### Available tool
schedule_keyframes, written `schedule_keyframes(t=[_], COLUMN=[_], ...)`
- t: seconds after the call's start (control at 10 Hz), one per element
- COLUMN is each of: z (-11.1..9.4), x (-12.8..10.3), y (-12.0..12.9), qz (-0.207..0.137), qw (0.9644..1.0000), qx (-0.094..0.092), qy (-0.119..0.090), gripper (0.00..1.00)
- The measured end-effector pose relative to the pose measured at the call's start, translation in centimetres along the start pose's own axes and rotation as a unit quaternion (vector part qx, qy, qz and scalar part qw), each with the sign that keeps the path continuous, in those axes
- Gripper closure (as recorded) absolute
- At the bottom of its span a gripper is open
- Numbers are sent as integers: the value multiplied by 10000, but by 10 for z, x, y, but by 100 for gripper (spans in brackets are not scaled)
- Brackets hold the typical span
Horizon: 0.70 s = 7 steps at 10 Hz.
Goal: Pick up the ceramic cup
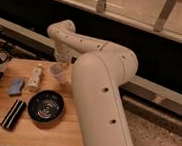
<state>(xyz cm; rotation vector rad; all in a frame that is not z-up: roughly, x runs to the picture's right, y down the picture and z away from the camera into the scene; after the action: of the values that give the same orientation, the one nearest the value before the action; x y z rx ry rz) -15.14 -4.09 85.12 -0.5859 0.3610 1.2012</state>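
Ceramic cup [59, 74] tilted near the far middle of the wooden desk [66, 132], just right of the white bottle [35, 77] and behind the black bowl [45, 106]. Claw [63, 64] right at the cup's rim, mostly hidden behind the arm [100, 89]; impossible to tell whether clamped on it. Blue cloth [16, 86] and a dark bar [14, 114] along the left edge. Free room mainly along the front edge.

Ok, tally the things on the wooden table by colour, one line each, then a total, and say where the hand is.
White or pale: 2, the ceramic cup and the bottle.
Black: 2, the bowl and the flat bar.
Blue: 1, the small cloth-like item.
Total: 5 on the table.
The hand is right at the cup's rim.
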Motion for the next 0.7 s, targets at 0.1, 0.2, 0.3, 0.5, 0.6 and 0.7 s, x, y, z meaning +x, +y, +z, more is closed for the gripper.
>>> schedule_keyframes(t=[0.1,0.2,0.3,0.5,0.6,0.7], z=[-13,-20,-28,-40,-41,-44], x=[-4,-5,-6,-9,-9,-9], y=[-3,-1,2,3,2,3], qz=[-67,-95,-126,-172,-171,-180], qw=[10000,9999,9998,9996,9996,9996], qx=[-10,-40,-61,-99,-95,-96], qy=[-70,-111,-141,-196,-197,-205], gripper=[99,99,99,99,99,99])
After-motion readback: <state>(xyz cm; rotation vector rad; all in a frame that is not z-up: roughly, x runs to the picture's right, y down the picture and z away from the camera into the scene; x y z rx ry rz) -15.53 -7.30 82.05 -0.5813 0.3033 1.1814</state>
